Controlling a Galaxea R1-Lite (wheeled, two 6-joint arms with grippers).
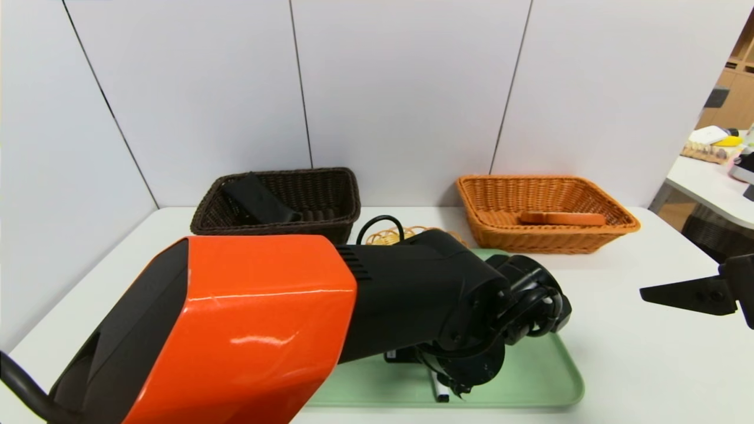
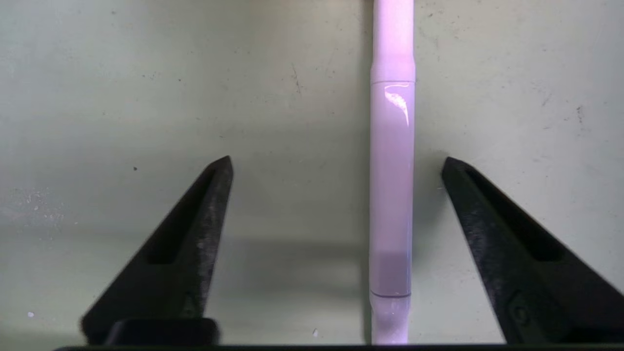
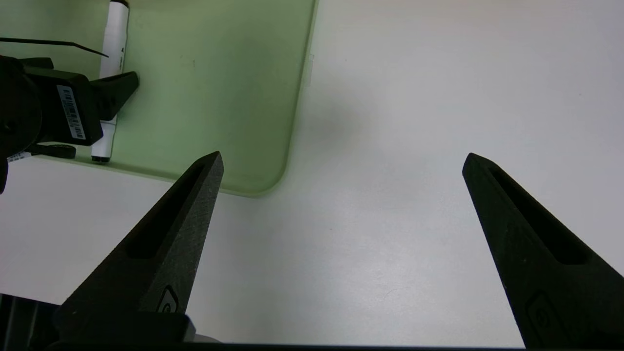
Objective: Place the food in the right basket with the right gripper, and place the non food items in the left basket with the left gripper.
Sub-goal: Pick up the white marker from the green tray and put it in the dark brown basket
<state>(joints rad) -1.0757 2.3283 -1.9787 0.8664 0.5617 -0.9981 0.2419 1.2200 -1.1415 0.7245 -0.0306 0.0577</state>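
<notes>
Head view: the left arm is reaching down over the green tray (image 1: 530, 377), and the left gripper (image 1: 447, 386) sits low at the tray's near edge, mostly hidden by its own wrist. You can just see the end of a white marker (image 1: 440, 393) poking out under it. The dark left basket (image 1: 330, 200) and orange right basket (image 1: 612, 227) sit along the table's far edge. The right gripper (image 1: 686, 292) hangs idle over the table's right side.

Left wrist view: the marker lies flat on the tray between the spread fingers (image 2: 195, 229), nearer one of them. Neither is touching it, so nothing is held yet.

Right wrist view: the right gripper's jaws are wide apart over the bare table (image 3: 390, 146), holding nothing, just off the tray's near right corner.

My guess is the marker is light, stiff and smooth, so it could roll or squirt out. I'd pinch it across the mid-barrel.
</notes>
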